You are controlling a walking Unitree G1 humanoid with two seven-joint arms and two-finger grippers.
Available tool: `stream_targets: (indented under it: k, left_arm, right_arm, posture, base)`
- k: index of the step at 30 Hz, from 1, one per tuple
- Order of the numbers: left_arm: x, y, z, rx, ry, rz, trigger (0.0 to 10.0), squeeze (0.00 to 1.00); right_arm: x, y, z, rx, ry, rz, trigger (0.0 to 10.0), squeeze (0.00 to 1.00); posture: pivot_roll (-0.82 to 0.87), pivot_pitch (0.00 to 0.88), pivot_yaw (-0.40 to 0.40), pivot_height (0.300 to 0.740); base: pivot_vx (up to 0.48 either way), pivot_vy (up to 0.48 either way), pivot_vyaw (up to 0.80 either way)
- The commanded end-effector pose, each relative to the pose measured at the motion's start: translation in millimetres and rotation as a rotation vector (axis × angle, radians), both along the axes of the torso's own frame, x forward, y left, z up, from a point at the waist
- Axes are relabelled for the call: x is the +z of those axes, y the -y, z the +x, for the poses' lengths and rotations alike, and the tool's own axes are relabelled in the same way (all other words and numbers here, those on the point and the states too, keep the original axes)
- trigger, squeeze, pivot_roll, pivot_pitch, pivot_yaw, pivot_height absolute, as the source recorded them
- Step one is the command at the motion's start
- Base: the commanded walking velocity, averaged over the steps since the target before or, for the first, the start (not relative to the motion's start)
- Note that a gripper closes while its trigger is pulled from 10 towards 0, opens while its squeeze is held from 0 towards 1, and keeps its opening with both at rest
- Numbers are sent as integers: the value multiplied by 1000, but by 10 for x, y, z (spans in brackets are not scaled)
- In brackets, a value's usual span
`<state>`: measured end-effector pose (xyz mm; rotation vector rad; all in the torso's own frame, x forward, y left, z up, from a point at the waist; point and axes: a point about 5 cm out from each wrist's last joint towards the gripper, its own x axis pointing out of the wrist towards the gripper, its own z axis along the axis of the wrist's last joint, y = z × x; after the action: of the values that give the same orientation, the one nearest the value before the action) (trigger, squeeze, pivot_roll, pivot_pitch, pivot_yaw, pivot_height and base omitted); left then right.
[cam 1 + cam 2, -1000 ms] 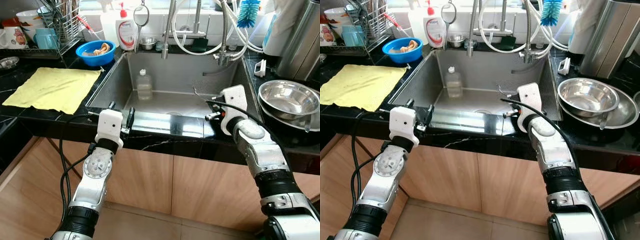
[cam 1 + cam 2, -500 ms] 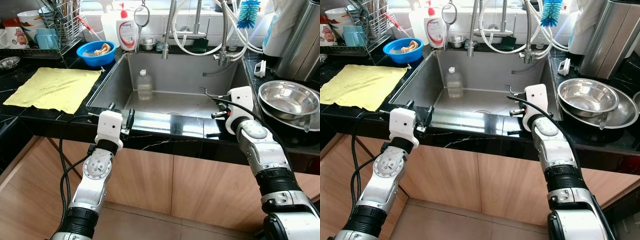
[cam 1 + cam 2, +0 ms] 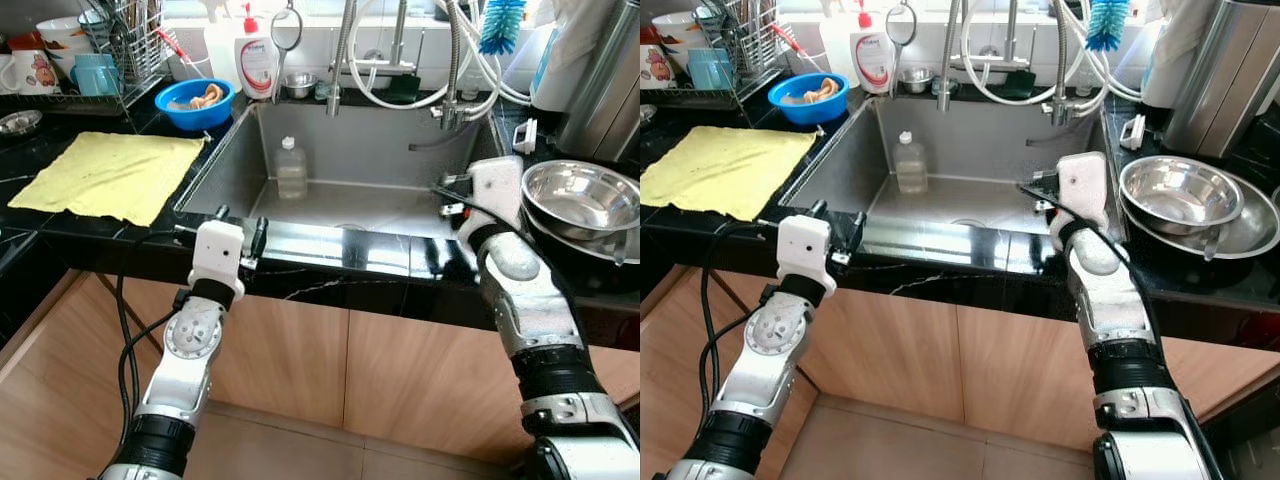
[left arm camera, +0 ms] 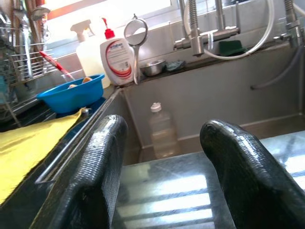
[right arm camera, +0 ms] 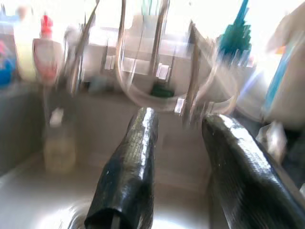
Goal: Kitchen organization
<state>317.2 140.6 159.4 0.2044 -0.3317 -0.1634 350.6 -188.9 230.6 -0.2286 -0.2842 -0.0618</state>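
Observation:
A clear plastic bottle stands upright in the steel sink, near its back left wall. My left gripper rests at the sink's front rim with its fingers open and nothing between them; the bottle lies straight ahead of it. My right gripper hovers over the sink's right side, next to the stacked steel bowls. It is open and empty, and its fingers point toward the faucet hoses.
A yellow cloth lies on the black counter to the left. Behind it are a blue bowl, a dish-soap bottle and a dish rack. A blue brush hangs at the back right. Wooden cabinet fronts are below.
My right gripper has lifted and turned a little, still at the sink's right side near the steel bowls. The left arm has stayed put.

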Motion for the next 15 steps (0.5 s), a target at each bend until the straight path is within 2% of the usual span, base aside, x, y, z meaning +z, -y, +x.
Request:
stream_targets:
  k: [1, 3, 4, 5, 6, 7, 8, 15]
  left_arm:
    - [-5, -23, 0, 10, -6, 24, 10000, 0]
    - [-6, -25, -4, 11, -6, 23, 10000, 0]
    - [-7, -26, -7, 11, -6, 23, 10000, 0]
    - [-7, -26, -8, 11, -6, 23, 10000, 0]
    - [-8, -30, -6, 12, -7, 22, 10000, 0]
    - [-8, -30, -6, 12, -7, 22, 10000, 0]
    - [-9, -31, -5, 11, -8, 23, 10000, 0]
    - [-18, -4, -3, 1, -12, 19, 10000, 0]
  right_arm:
    - [161, 49, -133, -50, 120, -17, 10000, 0]
    - [200, 75, -245, -70, 174, -35, 10000, 0]
    - [186, 142, -393, -117, 207, -76, 10000, 0]
    - [172, 176, -453, -130, 215, -78, 10000, 0]
    - [119, 273, -582, -174, 219, -69, 10000, 0]
    - [119, 273, -582, -174, 219, -69, 10000, 0]
    - [63, 365, -709, -219, 222, -63, 10000, 0]
    - [-186, 658, -1059, -336, 139, -50, 10000, 0]
  posture:
    - [18, 0, 36, 720]
    - [17, 0, 35, 720]
    - [19, 0, 35, 720]
    - [19, 0, 35, 720]
    - [8, 0, 38, 720]
    - [8, 0, 38, 720]
    - [-2, 0, 41, 720]
    - [-9, 0, 37, 720]
  base:
    - [0, 0, 0]
    - [0, 0, 0]
    - [0, 0, 0]
    - [0, 0, 0]
    - [0, 0, 0]
    - [0, 0, 0]
    - [0, 0, 0]
    - [0, 0, 0]
